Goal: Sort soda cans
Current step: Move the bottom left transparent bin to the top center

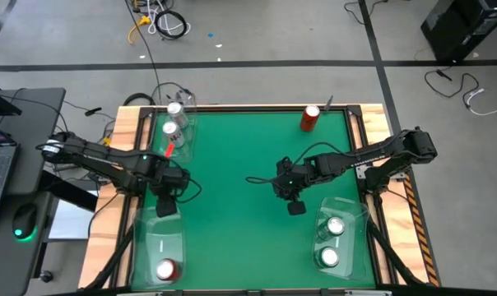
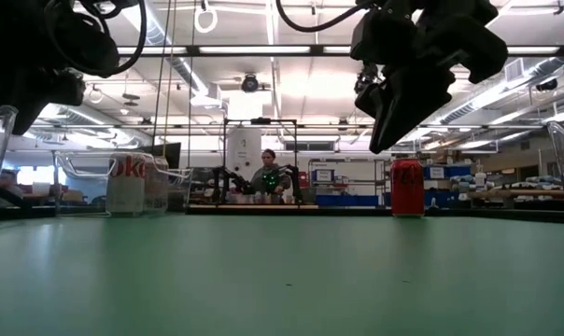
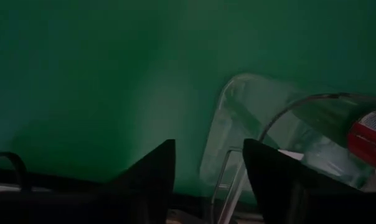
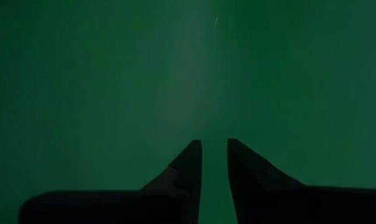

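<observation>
Green table (image 1: 232, 222), overhead view as the clock face, twelve o'clock at the far edge.

Item 1, red soda can (image 1: 309, 118): standing upright alone at about one o'clock, near the far edge, outside any bin; also showing in the low view (image 2: 407, 188).

Item 2, two silver soda cans (image 1: 173, 122): sitting in the far-left clear bin (image 1: 186, 140) at about eleven o'clock.

Item 3, red-sided can (image 1: 165, 269) with a silver top: sitting in the near-left clear bin (image 1: 150, 238) at about seven o'clock, at the bin's near end.

Item 4, two silver-topped cans (image 1: 332, 242): sitting in the near-right clear bin (image 1: 354, 215) at about five o'clock; side colour not discernible.

Item 5, left gripper (image 1: 164, 207): hovering at about eight o'clock over the far end of the near-left bin, fingers (image 3: 154, 177) standing partly apart, nothing between them.

Item 6, right gripper (image 1: 295, 205): hanging above bare table just right of centre, at about four o'clock, fingers (image 4: 187, 168) drawn nearly together with a narrow gap, gripping nothing.

Item 7, person (image 2: 269, 177): sitting in the room beyond the table.
</observation>
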You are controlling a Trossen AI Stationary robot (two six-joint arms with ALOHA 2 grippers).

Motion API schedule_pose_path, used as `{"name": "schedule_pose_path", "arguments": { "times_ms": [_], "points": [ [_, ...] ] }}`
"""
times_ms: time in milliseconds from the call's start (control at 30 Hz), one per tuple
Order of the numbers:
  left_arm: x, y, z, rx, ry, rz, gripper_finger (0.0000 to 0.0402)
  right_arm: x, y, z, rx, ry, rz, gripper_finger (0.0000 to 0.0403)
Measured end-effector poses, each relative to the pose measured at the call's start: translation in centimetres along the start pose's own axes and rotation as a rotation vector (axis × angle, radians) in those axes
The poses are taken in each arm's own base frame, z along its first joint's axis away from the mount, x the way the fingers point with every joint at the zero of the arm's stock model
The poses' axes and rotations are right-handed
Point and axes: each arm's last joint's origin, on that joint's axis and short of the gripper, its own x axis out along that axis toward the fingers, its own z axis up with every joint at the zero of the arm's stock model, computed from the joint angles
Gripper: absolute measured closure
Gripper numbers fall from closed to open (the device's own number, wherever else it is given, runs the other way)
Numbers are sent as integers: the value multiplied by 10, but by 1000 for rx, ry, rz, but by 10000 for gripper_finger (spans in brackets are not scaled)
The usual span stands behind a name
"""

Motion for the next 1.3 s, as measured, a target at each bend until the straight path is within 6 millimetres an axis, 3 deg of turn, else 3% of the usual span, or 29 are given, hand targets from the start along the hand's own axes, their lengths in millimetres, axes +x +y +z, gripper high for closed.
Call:
{"name": "schedule_pose_path", "arguments": {
  "times_ms": [433,967,1133,1300],
  "points": [
    [-22,-5,-1,3,3,-16,183,-1,-9,0,40,-1,-15,339],
    [8,-13,-7,35,27,-42,185,-1,-11,-1,47,0,-18,337],
    [17,-14,-7,61,8,-57,215,-1,-11,-1,30,0,-18,337],
    [25,-14,-5,96,-20,-54,295,-1,-11,-1,17,1,-19,337]
  ]
}}
